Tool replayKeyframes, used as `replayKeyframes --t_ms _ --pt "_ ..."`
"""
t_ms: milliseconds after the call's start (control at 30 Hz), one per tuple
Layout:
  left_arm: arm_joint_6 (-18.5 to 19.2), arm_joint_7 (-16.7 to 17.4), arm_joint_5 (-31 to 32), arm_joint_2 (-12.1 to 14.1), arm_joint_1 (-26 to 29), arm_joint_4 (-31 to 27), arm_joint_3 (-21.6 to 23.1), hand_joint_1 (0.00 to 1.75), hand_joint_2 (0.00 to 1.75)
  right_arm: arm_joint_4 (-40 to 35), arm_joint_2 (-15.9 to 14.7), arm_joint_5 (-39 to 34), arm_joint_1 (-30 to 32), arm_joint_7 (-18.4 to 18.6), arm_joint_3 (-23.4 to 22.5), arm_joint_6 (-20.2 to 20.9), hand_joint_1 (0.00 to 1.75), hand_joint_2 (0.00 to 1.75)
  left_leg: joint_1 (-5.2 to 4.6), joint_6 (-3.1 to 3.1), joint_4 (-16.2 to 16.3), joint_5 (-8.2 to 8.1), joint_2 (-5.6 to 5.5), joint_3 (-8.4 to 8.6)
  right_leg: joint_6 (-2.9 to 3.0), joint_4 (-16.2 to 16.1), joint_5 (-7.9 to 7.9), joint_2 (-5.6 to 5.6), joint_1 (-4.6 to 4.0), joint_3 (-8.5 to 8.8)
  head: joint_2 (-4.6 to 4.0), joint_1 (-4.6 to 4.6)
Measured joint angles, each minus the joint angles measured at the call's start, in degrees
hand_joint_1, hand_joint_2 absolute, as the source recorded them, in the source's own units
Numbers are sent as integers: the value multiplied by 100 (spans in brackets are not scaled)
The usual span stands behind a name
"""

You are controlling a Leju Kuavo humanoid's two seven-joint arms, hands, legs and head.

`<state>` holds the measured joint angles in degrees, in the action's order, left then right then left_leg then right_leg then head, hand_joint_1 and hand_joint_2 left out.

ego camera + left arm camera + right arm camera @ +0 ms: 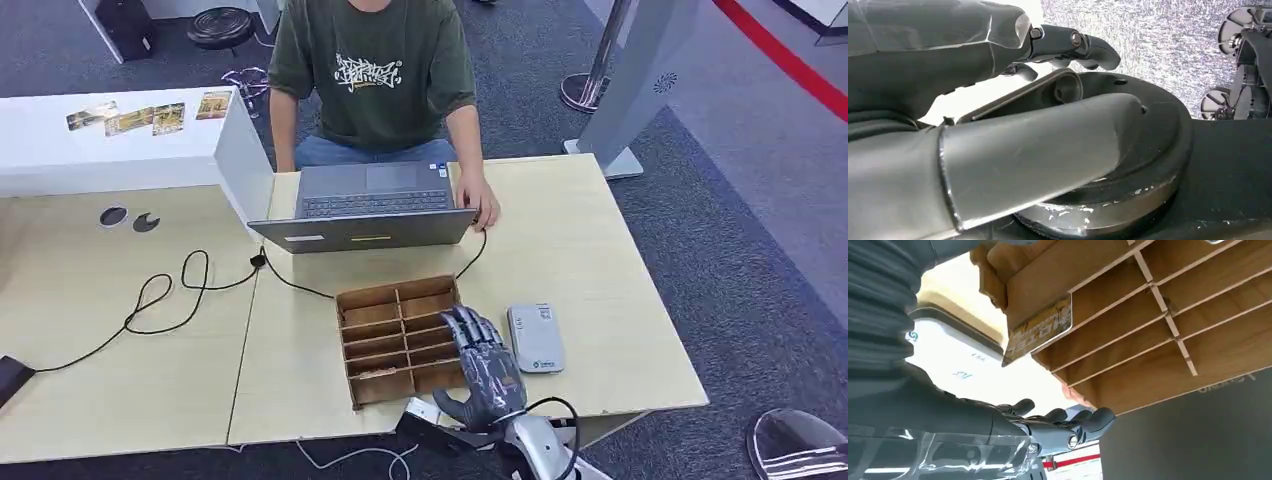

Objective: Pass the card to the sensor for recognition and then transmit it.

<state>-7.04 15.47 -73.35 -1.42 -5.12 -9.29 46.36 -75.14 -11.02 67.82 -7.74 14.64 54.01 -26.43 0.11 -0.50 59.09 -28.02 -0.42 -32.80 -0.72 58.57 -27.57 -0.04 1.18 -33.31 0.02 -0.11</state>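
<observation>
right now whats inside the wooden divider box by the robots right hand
The wooden box has mostly bare compartments in the head view. The right wrist view shows two cards standing in slots. The right hand hovers over the box's right end, covering those slots.

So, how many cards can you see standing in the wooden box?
2: one card stands in a slot of the wooden box, on the side toward the right hand, another in the front left compartment. Other slots may hide more.

On the desk (620,300), a divided wooden box (400,340) sits near the front edge, with the card reader (535,338) just to its right. Cards stand in two compartments. Behind the box lies a laptop (365,205), a person (375,75) seated beyond it.
</observation>
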Motion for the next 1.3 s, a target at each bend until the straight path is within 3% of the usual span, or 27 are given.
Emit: replayKeyframes --t_ms 567,767,1300 --pt "0 -11 -87 2 1 0 0 0 0 -258 -243 819 292 214 -149 2 0 175 0 0 0 0 0 0 0 0 0 0 0 0 -2 0" --pt "9 -20 -100 4 0 0 0 0 0 -199 -289 1073 191 214 -129 228 0 175 0 0 0 0 1 -1 0 1 0 0 -1 0 0 0" --pt "55 -37 -155 7 1 0 2 0 0 37 -396 706 -266 41 147 549 0 175 0 0 0 0 0 -1 1 1 1 0 0 0 0 0"
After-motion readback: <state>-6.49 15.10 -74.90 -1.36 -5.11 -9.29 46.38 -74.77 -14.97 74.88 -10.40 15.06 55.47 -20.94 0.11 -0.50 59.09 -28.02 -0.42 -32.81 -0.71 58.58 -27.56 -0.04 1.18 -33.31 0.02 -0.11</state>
